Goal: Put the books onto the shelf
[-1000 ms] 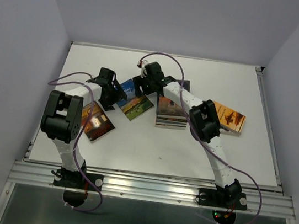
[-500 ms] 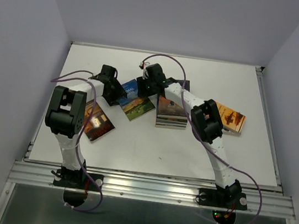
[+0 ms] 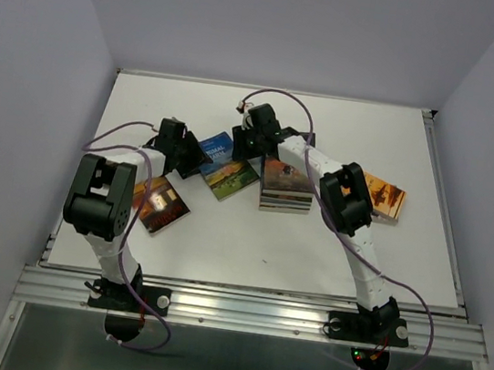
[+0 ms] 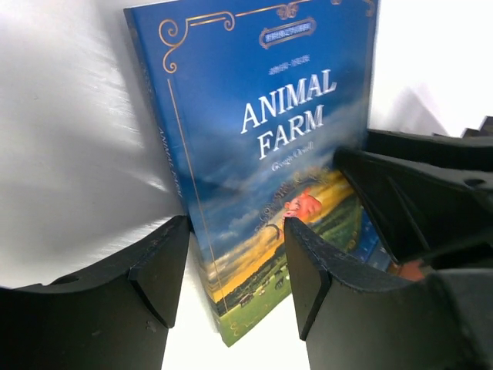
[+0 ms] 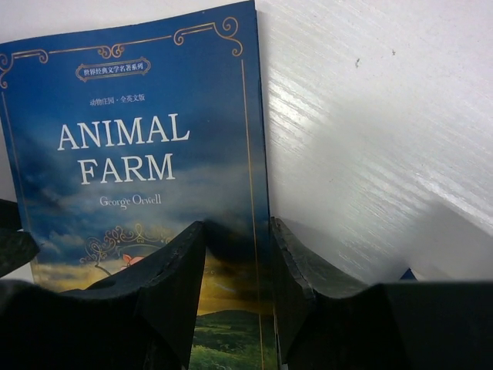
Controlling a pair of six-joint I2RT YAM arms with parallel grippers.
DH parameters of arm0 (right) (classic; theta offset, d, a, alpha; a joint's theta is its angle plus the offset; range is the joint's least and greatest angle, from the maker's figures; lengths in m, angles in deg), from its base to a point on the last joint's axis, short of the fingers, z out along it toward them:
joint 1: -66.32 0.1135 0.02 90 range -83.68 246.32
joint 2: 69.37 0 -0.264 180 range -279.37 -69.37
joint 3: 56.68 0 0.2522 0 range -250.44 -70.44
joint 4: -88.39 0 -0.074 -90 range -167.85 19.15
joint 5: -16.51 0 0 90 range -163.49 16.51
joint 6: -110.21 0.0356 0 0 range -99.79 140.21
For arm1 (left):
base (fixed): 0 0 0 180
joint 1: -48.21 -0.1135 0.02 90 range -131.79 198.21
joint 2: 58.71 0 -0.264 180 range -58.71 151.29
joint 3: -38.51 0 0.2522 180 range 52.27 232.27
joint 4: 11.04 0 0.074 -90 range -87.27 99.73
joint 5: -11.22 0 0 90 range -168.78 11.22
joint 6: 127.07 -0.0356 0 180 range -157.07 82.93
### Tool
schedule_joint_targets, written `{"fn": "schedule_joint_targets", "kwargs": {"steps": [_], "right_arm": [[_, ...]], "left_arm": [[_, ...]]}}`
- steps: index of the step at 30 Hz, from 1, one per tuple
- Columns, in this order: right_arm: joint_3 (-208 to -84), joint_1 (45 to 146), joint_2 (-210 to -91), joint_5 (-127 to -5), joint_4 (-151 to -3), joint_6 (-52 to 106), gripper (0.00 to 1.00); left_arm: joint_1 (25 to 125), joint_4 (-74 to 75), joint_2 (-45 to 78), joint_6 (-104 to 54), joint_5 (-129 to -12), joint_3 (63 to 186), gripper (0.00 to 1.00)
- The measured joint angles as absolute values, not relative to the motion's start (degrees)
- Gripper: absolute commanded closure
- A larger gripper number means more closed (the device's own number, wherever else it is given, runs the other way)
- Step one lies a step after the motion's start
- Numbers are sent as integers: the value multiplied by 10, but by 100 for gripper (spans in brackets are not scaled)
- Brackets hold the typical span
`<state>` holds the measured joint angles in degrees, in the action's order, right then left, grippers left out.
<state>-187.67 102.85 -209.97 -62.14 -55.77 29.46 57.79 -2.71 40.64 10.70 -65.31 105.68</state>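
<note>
A blue "Animal Farm" book (image 3: 229,171) lies on the white table (image 3: 248,240) between both arms. My left gripper (image 3: 189,154) is part open around its lower corner: in the left wrist view the gripper (image 4: 235,231) has one finger at the spine and the other over the cover of the book (image 4: 254,139). My right gripper (image 3: 246,141) comes from the far side. In the right wrist view that gripper (image 5: 237,231) is closed narrowly on the long edge of the book (image 5: 154,154). More books: a stack (image 3: 285,190), one at the left (image 3: 160,202), one at the right (image 3: 382,195). The shelf is out of view.
Grey walls close in the table at the back and on both sides. A metal rail (image 3: 247,314) runs along the near edge by the arm bases. Purple cables loop over both arms.
Both grippers have narrowed around the Animal Farm book. The book and the two wrists have shifted slightly to the right and away from the bases.
</note>
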Motion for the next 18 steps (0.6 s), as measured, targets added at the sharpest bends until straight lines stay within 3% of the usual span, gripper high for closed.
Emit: {"fn": "schedule_joint_targets", "kwargs": {"steps": [11, 18], "right_arm": [[-1876, 1014, -2098, -612, -556, 315, 57], [-1872, 1012, -2096, -609, -557, 325, 57]], "left_arm": [[592, -132, 342, 105, -609, 1045, 38], [609, -211, 355, 118, -572, 1050, 44]]}}
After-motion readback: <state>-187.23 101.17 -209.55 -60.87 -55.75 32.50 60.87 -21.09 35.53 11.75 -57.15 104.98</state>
